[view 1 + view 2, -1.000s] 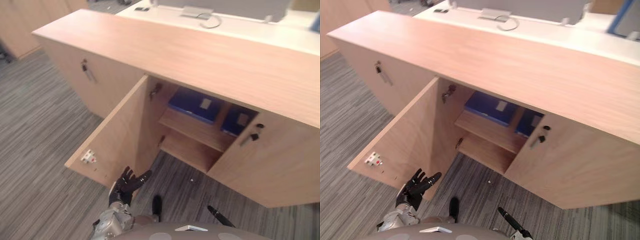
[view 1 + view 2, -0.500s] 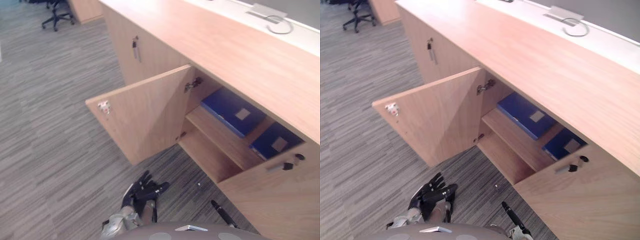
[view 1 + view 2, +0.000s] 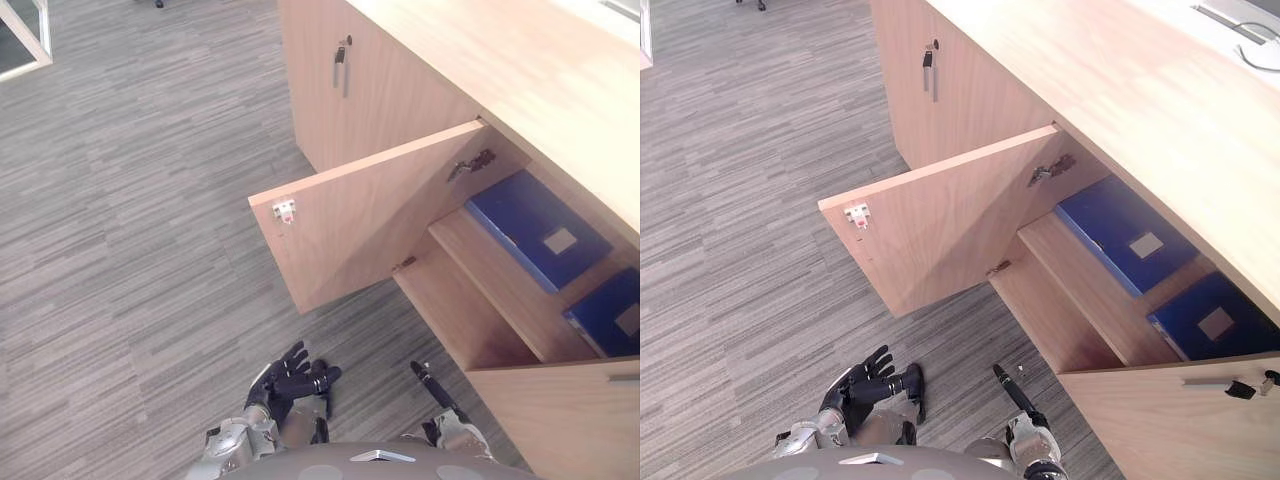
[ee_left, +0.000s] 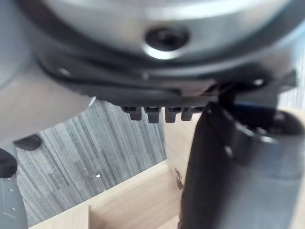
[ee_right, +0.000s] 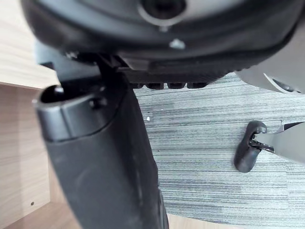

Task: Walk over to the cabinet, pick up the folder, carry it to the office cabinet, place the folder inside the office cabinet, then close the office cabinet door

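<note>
Two blue folders lie inside the open office cabinet: one (image 3: 535,225) on the upper shelf, another (image 3: 610,315) further right beside it. The cabinet door (image 3: 370,220) stands swung out over the carpet. My left hand (image 3: 285,380) hangs low over the floor in front of the door, fingers spread, holding nothing. My right hand (image 3: 1012,392) hangs low near the cabinet's bottom shelf, its dark fingers stretched out straight and empty. The left wrist view shows my left hand's thumb (image 4: 228,167) before the wooden cabinet, and the right wrist view shows my right hand's thumb (image 5: 100,157) over carpet.
A closed cabinet door with a key and handle (image 3: 342,65) is further left along the unit. Another door (image 3: 560,420) sits at the lower right. The wooden cabinet top (image 3: 520,70) runs along the right. Grey carpet (image 3: 120,250) spreads to the left.
The camera has swung, so the cabinet now sits to the right of the picture with more carpet at the left. My right hand has come further into view. Both hands stay low.
</note>
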